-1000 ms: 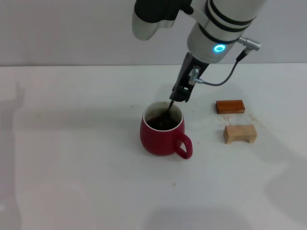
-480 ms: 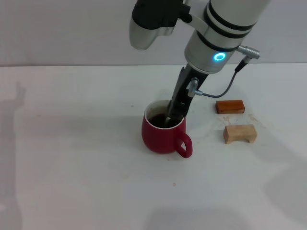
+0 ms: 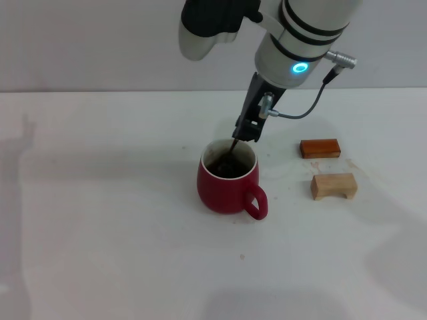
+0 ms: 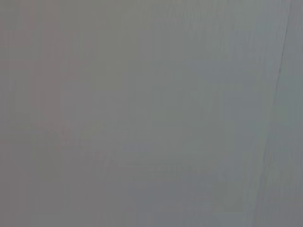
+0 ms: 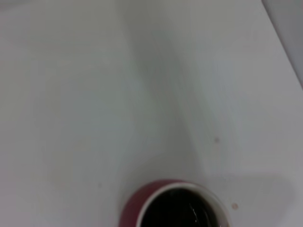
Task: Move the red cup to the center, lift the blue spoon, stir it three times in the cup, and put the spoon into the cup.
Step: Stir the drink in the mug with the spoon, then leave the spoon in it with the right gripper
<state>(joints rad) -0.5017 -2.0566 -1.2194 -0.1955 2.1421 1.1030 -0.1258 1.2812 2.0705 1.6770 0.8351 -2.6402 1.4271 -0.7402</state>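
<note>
**Stirring in hand above the mug**

Right gripper (image 3: 245, 129) hangs just over the far rim of the red cup (image 3: 227, 187), its dark fingers pinched together on the blue spoon (image 3: 234, 147), of which only a thin dark stem shows, slanting down from the fingertips into the liquid. The pale handle is hidden inside the grip. Holding the spoon high on its handle and tilted lets its bowl reach the dark drink while the fingers stay clear of the white rim, which suits a stirring stroke. I judge the stirring to be under way; how many turns are done cannot be told from this moment.

One cup stands near the middle of the white table (image 3: 100, 220), upright, its loop handle turned toward the robot and to the right. That central spot looks like the place the task asks for. From the right wrist view the cup (image 5: 142, 210) appears from above, its mouth dark with liquid.

One spoon is visible. Two small wooden blocks lie to the right of the cup, well apart from it: a reddish-brown block (image 3: 320, 148) farther back and a pale block (image 3: 333, 186) nearer the robot, neither touching the other.

Nothing of the left arm shows; its wrist view gives only a blank grey surface.
</note>
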